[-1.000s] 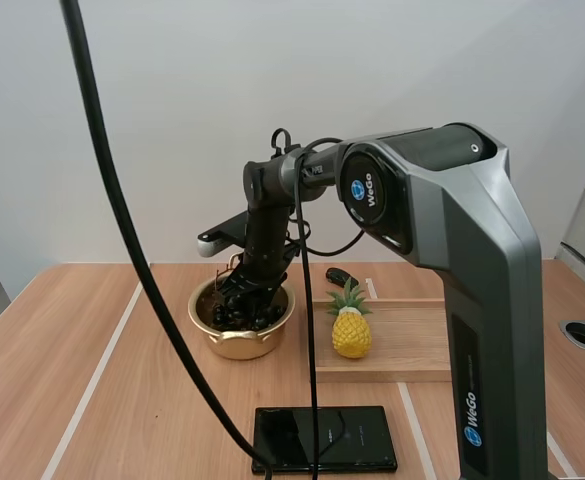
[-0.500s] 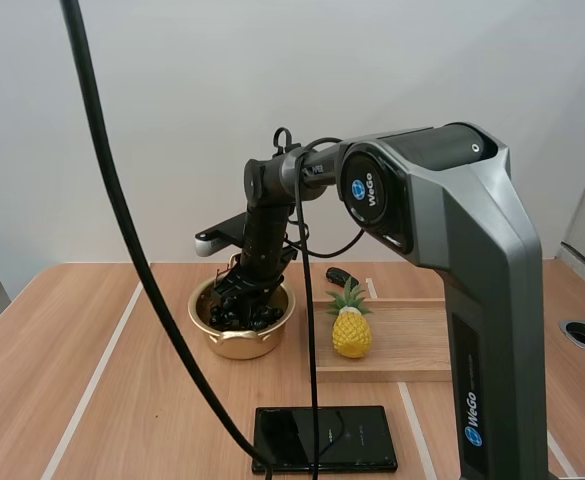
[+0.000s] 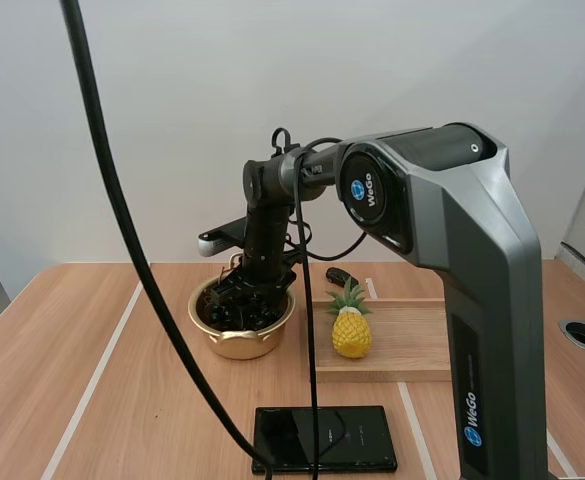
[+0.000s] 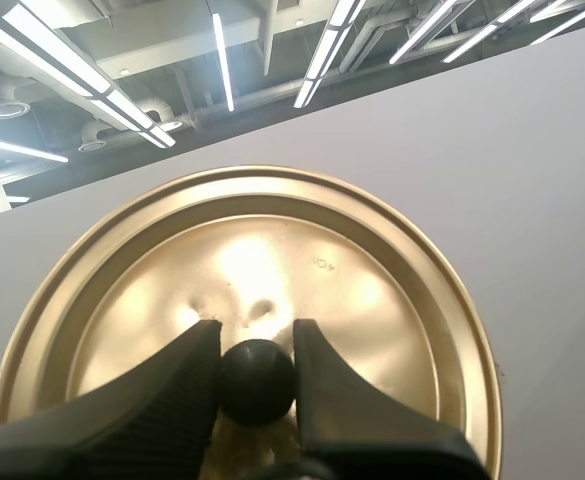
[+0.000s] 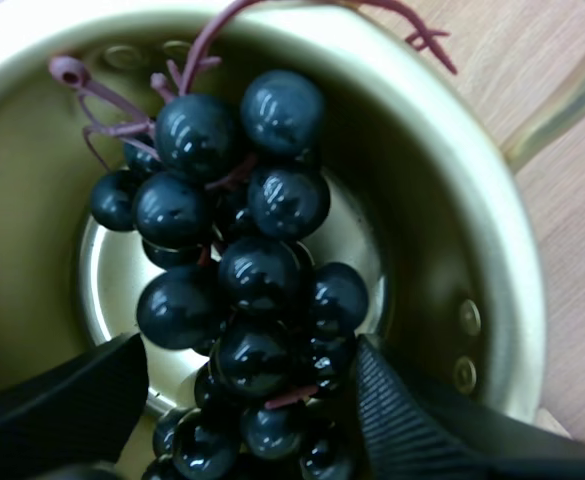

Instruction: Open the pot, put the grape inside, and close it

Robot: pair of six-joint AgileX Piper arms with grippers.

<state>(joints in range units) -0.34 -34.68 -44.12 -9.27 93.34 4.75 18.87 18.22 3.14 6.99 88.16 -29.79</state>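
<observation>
The pot (image 3: 238, 344) stands uncovered on the table (image 3: 92, 400), toward its far edge and a little left of the middle, with one loop handle showing on its near side. The grapes (image 5: 242, 280) lie inside it, a dark bunch on reddish stems that rests on the bottom and reaches up toward the rim. The right gripper (image 3: 249, 298) points down into the pot's mouth. It is released: its fingers (image 5: 412, 420) stand apart on either side of the bunch's lower end. One is clear of the fruit, with bare pot bottom showing between, and the other is just beside the berries, ribbed face turned to them. The left gripper (image 4: 257, 342) is clenched on the black knob (image 4: 256, 380) of the lid (image 4: 362, 290), the tips pinching the knob from both sides. The golden lid's top face is turned toward the wrist and it is held up clear of the table. Just right of the pot lies the tray (image 3: 412, 345), and a pineapple (image 3: 351, 332) stands upright on its left end. A small dark object (image 3: 341, 275) lies just behind the tray's far left corner; what it is cannot be told. A black slab (image 3: 323, 438) lies flat at the table's near edge, in front of the pot and tray.
</observation>
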